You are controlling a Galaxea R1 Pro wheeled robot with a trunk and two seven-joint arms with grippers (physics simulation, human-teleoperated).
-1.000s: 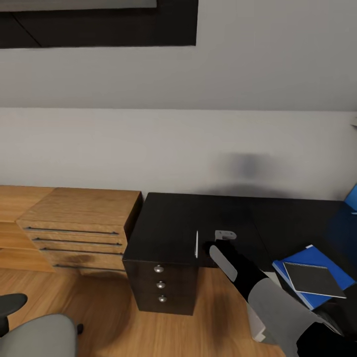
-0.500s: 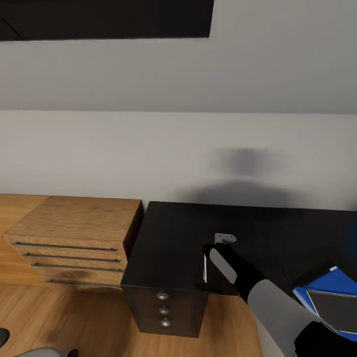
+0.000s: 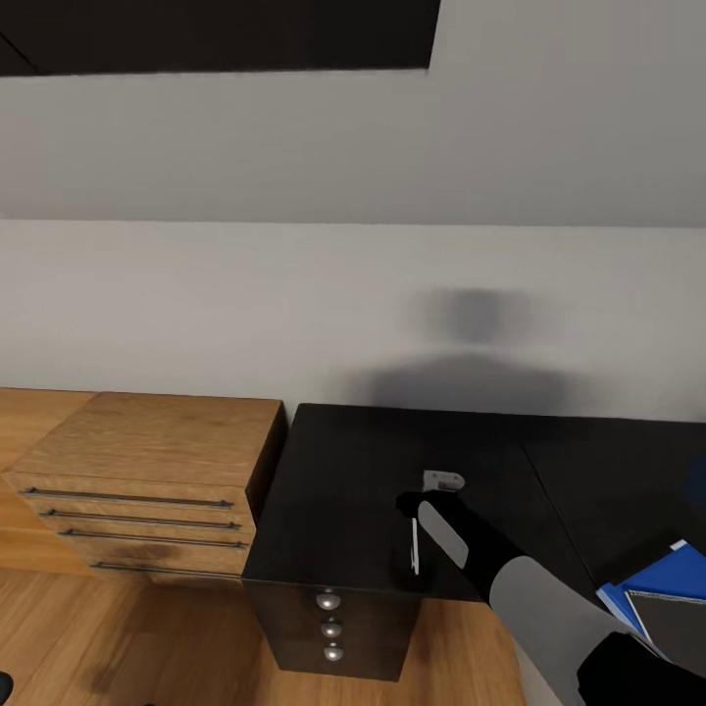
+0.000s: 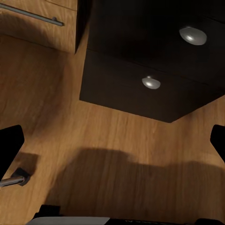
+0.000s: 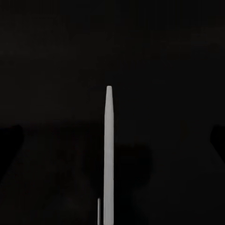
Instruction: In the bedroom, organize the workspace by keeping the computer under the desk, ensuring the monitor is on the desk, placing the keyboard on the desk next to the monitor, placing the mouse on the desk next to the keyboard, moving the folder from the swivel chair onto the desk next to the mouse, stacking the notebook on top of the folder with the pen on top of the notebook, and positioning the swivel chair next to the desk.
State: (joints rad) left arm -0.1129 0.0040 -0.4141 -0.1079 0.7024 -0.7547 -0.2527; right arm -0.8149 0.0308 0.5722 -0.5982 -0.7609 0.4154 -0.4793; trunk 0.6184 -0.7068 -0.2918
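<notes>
the right arm (image 3: 529, 588) reaches from the lower right of the head view out over the black desk (image 3: 343, 461), its gripper (image 3: 417, 508) just above the desk top near the front edge. the pen (image 3: 415, 546), thin and white, lies on the desk right beside the gripper's tip, lengthwise toward the front edge, close above the drawer unit. in the right wrist view the pen (image 5: 108, 154) runs straight up the middle against the dark desk top, and the two dark fingertips sit far out at either side edge, so the right gripper is spread wide and apart from the pen, not pinching it. whether a finger touches the pen in the head view i cannot tell

the folder (image 3: 667, 588), blue, lies on the desk at the far right lower corner of the head view, with the dark grey notebook (image 3: 672, 623) on top of it; both are cut by the picture's edge and partly behind the arm. they are well apart from the pen

a small grey bracket (image 3: 443, 480) sits on the desk just behind the gripper. the desk's drawers (image 3: 330, 628) have three round silver knobs, and a wooden dresser (image 3: 147, 471) with long bar handles stands just beside the desk on the left, on a wood floor (image 3: 118, 637)

in the left wrist view the left gripper (image 4: 112, 150) hangs over the floor (image 4: 122, 154) before the desk's drawers (image 4: 150, 82), its dark fingertips at the two side edges, spread wide with nothing between them
</notes>
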